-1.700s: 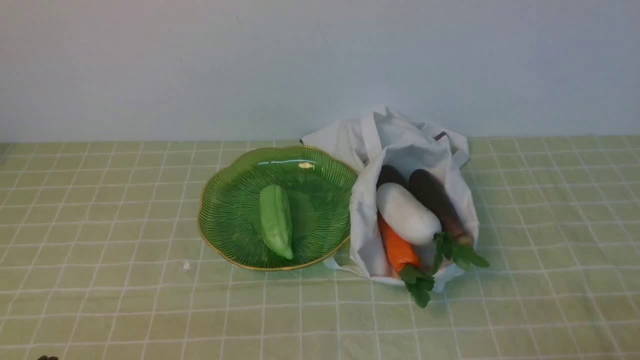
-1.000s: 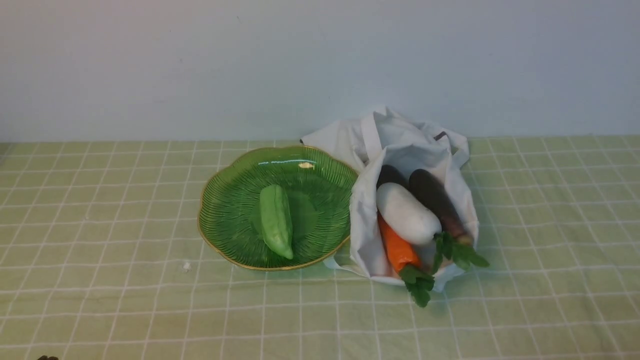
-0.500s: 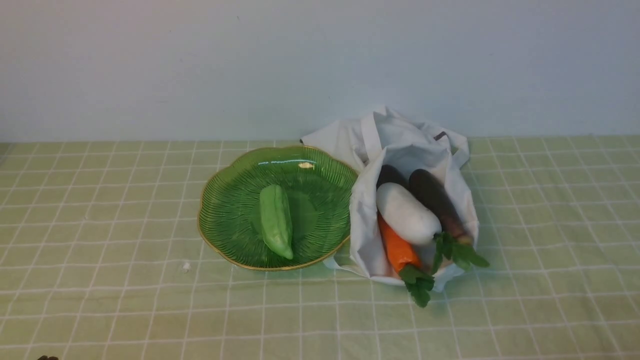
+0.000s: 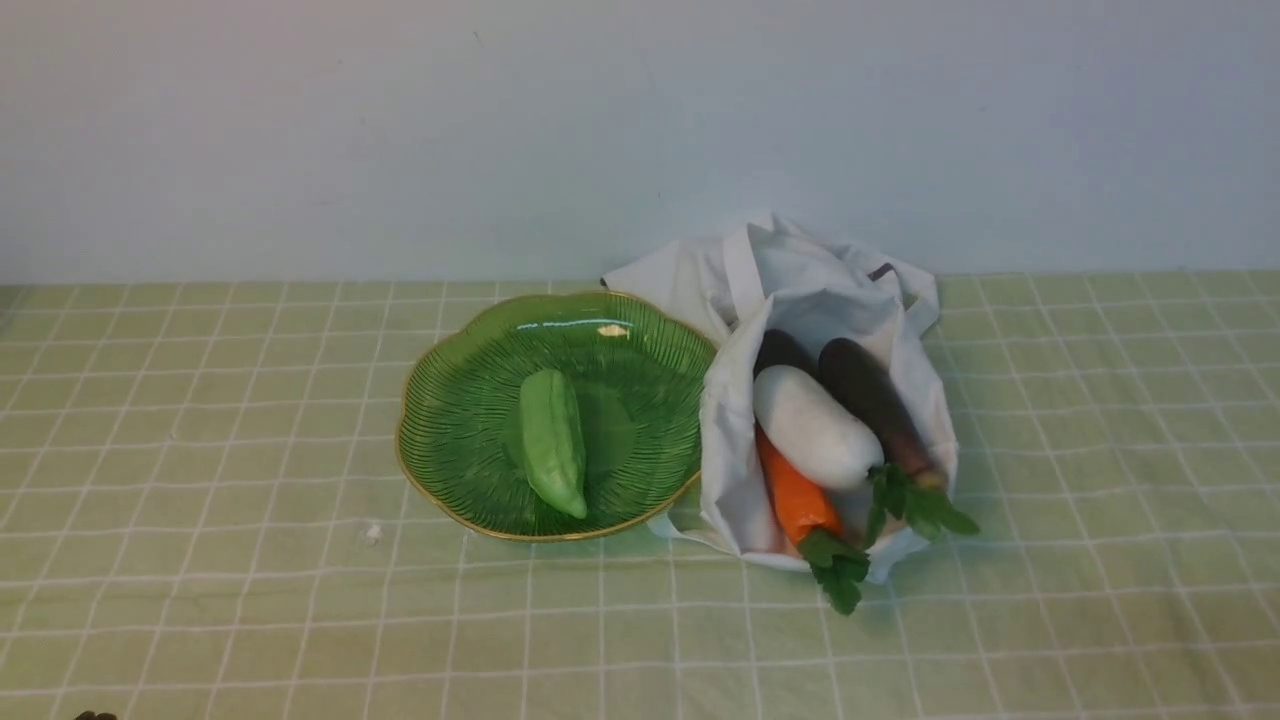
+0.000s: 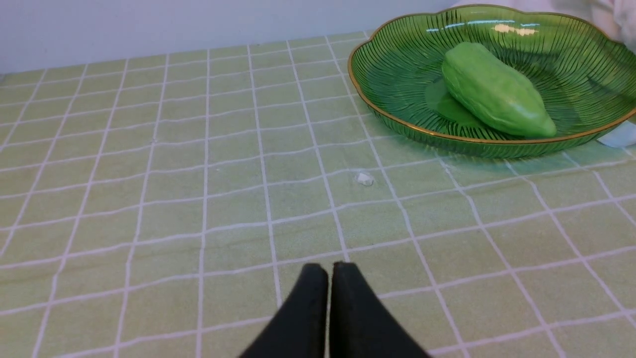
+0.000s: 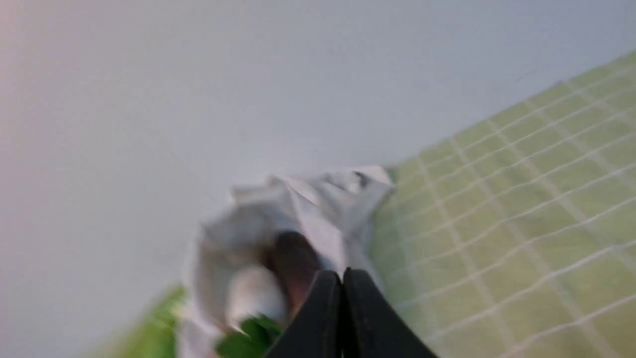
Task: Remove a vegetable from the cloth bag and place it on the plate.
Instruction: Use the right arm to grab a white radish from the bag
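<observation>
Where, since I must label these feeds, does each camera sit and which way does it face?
Front: between the arms, facing forward at plate, green vegetable and cloth bag; no end effector shows.
Left wrist: low over the table, facing the plate; left end effector shows, shut.
Right wrist: blurred, facing the bag; right end effector shows, shut.
Shared: front and left wrist both show plate and vegetable.

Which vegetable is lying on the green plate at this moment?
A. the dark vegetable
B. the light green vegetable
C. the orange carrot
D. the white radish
B: the light green vegetable lies alone on the green plate, while the orange carrot, the white radish and the dark vegetable are in the cloth bag.
</observation>
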